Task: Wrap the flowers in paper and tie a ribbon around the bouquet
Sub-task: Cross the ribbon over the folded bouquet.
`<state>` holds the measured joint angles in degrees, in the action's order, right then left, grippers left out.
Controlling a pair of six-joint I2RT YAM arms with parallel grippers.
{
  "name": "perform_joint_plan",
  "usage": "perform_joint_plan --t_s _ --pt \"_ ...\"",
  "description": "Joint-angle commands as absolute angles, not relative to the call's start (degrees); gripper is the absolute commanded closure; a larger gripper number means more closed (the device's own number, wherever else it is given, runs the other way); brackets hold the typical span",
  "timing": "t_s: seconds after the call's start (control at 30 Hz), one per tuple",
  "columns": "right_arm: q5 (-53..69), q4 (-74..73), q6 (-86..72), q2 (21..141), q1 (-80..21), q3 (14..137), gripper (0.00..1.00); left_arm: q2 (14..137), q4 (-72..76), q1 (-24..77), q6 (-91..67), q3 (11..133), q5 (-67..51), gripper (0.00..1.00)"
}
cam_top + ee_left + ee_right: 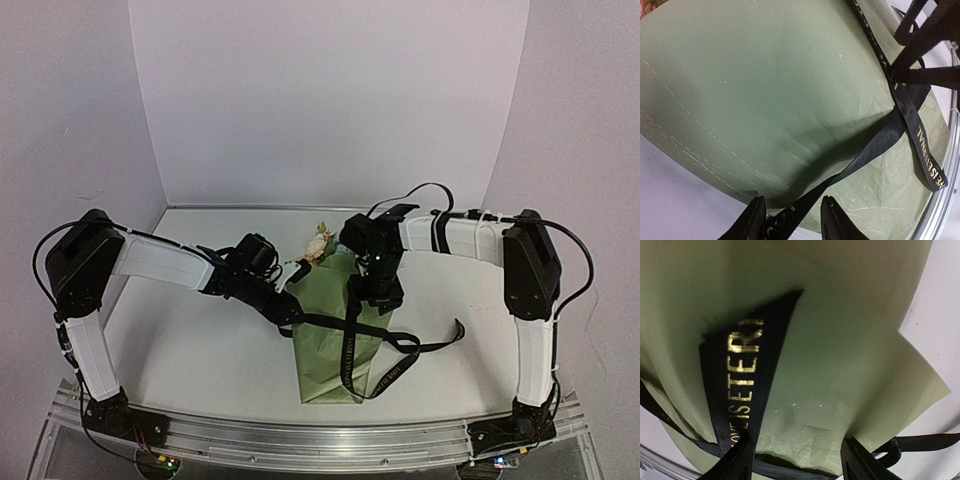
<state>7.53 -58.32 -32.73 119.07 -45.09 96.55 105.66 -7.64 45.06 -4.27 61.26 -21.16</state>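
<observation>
From above, the bouquet (335,345) lies on the table (200,350) between my arms as a sage-green paper cone, with cream flowers (320,245) poking from its far end and the ribbon (352,335) crossed over it, one tail trailing to my right. My left wrist view adds the matte, finely creased skin of the paper (765,90) and the woven black strap running between the fingers of my left gripper (790,220); whether they pinch it I cannot tell. My right wrist view shows the gold lettering close up, and my right gripper (797,465) released, fingers wide over crumpled paper.
</observation>
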Motion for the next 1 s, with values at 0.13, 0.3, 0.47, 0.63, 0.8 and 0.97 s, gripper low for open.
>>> perform_joint_plan --t_s 0.13,0.3,0.47,0.63,0.8,0.97 --pt "1.03 -53.10 -36.36 118.48 -46.09 97.49 0.42 106.63 -8.36 45.18 -3.12 64.00 -23.39 0.65" --pt "0.99 -52.58 -36.50 118.94 -46.67 98.82 0.41 106.71 -8.92 45.25 -2.99 63.85 -23.44 0.65" --pt "0.81 -51.64 -36.95 118.36 -47.25 98.97 0.42 105.26 -8.96 45.21 -2.65 62.96 -22.68 0.59" --pt "-1.08 -49.89 -36.66 114.90 -47.95 96.80 0.43 105.43 -9.05 45.18 -2.60 63.19 -23.05 0.60" --pt "-2.04 -48.96 -36.13 113.67 -48.74 96.91 0.43 104.47 -8.95 45.18 -2.54 62.81 -22.89 0.60" --pt "-1.47 -49.33 -36.34 116.33 -49.39 99.61 0.43 103.03 -8.50 45.19 -2.73 62.18 -22.05 0.55"
